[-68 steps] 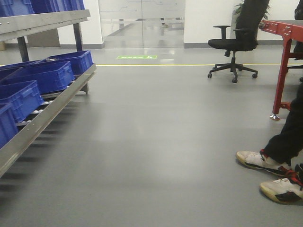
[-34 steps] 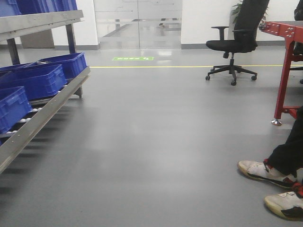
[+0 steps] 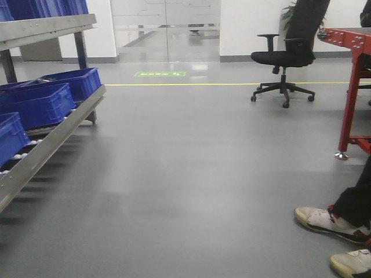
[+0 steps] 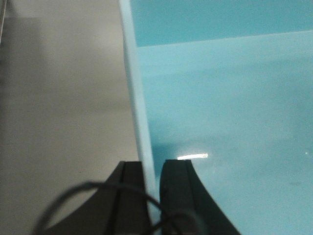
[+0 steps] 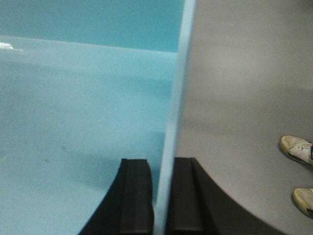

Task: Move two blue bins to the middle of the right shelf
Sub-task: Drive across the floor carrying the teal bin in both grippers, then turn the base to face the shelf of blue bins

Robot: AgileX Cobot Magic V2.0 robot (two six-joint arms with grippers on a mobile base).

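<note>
**Both grippers clamped on the side walls of a pale bin – wrist and front views**

Left wrist view: the left gripper (image 4: 151,193) straddles one wall of the pale blue bin (image 4: 225,112). One black, flat-faced finger sits outside the wall and the other inside, and both press against the thin, whitish rim, so the jaws are closed on the plastic. The bin's interior is smooth and slightly glossy, with a small bright glint on the floor panel near the inner finger. A dark cable (image 4: 58,208) loops across the lower left corner, and matte grey flooring (image 4: 63,98) lies beyond the wall.

Right wrist view: the right gripper (image 5: 161,196) is clamped in the same way on the opposite wall of that bin (image 5: 73,122), with one finger inside and one outside, and the straight rim runs up between them. The bin is thus held between the two arms, above the floor. Two worn white sneakers (image 5: 299,149) show at the right edge.

Front view: a sloping brushed-steel rack (image 3: 55,136) on the left carries ribbed, dark blue crates (image 3: 37,104) on white rollers. Further off stand a black office chair (image 3: 284,58) and a red metal frame (image 3: 352,87) – both on the smooth grey floor.
</note>
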